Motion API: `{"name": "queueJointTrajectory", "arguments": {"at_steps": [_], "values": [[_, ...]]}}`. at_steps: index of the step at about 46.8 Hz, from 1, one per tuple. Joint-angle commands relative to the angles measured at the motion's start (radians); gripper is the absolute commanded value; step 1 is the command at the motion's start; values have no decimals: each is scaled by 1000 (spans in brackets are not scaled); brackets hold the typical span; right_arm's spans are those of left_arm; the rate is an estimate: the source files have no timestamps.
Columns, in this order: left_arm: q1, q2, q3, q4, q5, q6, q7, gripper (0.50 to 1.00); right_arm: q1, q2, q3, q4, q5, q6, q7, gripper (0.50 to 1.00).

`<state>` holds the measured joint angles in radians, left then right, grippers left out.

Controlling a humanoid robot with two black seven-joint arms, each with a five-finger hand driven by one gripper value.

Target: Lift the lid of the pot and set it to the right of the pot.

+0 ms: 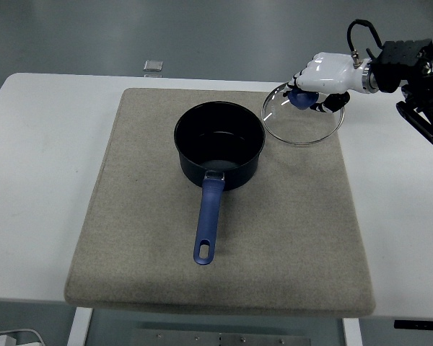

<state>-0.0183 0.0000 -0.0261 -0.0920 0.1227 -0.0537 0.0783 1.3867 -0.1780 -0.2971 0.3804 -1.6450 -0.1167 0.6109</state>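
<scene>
Lid (303,115) is hanging at about two o'clock from the pot (219,144), off it and over the mat (224,238), the right hand (325,72) with its fingers gripping the blue knob. Placing is under way; lowering it flat and letting go is likely coming next.

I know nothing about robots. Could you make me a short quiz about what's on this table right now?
1. True or false: the pot is covered.
2. What does the right hand hold? A) the pot's handle B) the glass lid by its blue knob C) nothing
3. What does the pot stand on?

Key:
1. False, it is open.
2. B
3. A grey mat on the white table.
</scene>
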Motion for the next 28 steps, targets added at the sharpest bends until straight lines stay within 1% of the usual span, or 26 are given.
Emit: {"name": "queueJointTrajectory", "arguments": {"at_steps": [1,20,28], "values": [[0,0,0,0,0,0,0,1000,-6,0,0,0,7,0,0,500],[0,0,0,0,0,0,0,1000,-26,6,3,2,11,-3,0,500],[0,0,0,0,0,0,0,1000,-49,11,7,2,11,-6,0,500]]}}
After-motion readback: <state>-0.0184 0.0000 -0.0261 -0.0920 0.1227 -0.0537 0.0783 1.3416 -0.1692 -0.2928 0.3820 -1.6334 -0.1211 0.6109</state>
